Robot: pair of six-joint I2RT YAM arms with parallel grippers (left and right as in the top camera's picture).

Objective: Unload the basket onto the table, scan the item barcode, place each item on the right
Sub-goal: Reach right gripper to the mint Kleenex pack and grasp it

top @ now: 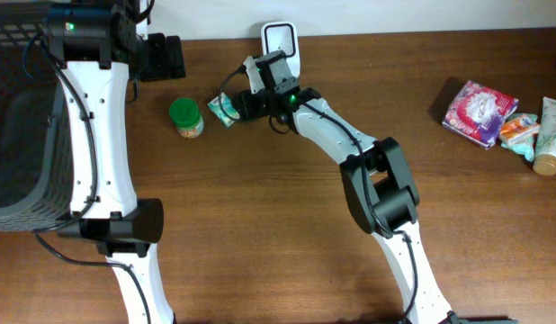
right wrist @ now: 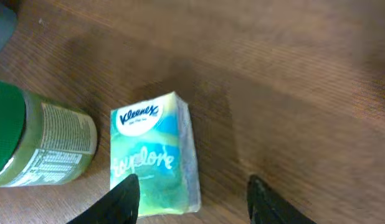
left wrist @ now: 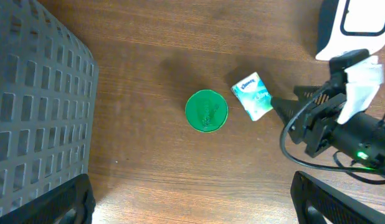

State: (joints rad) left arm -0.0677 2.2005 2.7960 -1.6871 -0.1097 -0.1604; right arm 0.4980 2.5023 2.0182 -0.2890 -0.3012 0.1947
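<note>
A small blue-green Kleenex tissue pack (top: 222, 110) (left wrist: 252, 95) (right wrist: 155, 155) lies flat on the wooden table, just right of a green-lidded jar (top: 185, 117). My right gripper (top: 234, 107) (right wrist: 192, 202) is down at the pack with its jaws apart: the left finger (right wrist: 125, 198) overlaps the pack's near corner, while the right finger (right wrist: 267, 202) stands off it over bare wood. The white scanner (top: 281, 40) (left wrist: 357, 25) stands at the table's back edge, right behind that wrist. My left gripper (top: 170, 58) (left wrist: 192, 202) hovers open and empty, high above the jar.
The green jar (left wrist: 206, 111) (right wrist: 37, 140) stands close to the pack's left side. A dark mesh basket (top: 17, 135) (left wrist: 37, 106) fills the left edge. A pink pack (top: 479, 112), an orange-teal pack (top: 519, 130) and a tube (top: 548, 135) lie at the far right.
</note>
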